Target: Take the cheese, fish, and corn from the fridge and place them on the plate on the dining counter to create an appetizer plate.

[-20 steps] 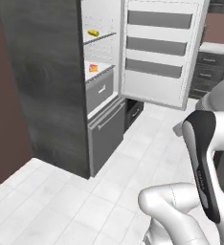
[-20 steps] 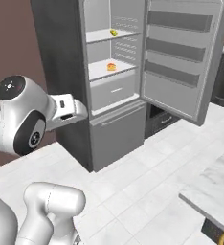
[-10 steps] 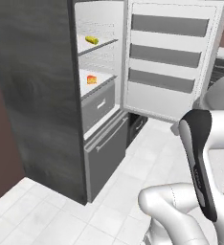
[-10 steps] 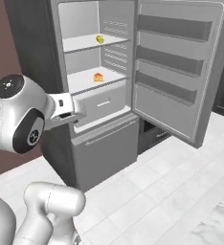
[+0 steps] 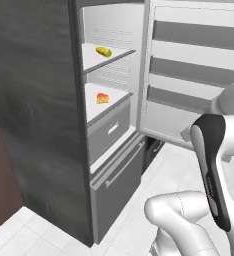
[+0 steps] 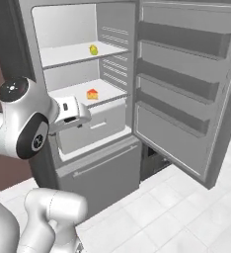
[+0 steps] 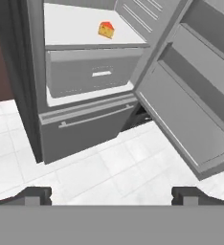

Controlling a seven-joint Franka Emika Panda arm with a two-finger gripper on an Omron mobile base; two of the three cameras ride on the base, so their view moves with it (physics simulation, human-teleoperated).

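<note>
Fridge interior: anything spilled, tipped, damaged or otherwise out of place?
Nothing stands out. The fridge stands with its door wide open; the corn lies on the upper shelf, the cheese sits upright on the shelf below, and the drawers are shut.

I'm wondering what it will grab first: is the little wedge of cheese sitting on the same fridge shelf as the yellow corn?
No: the cheese sits on the lower shelf just above the drawer, while the corn lies on the shelf above it.

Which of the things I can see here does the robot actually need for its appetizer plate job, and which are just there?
Part of the job:
- cheese, on the middle shelf
- corn, on the shelf above
- fridge, door open
- gripper, open, holding nothing

Just there:
- drawer under the cheese
- door shelves
- tiled floor
</note>
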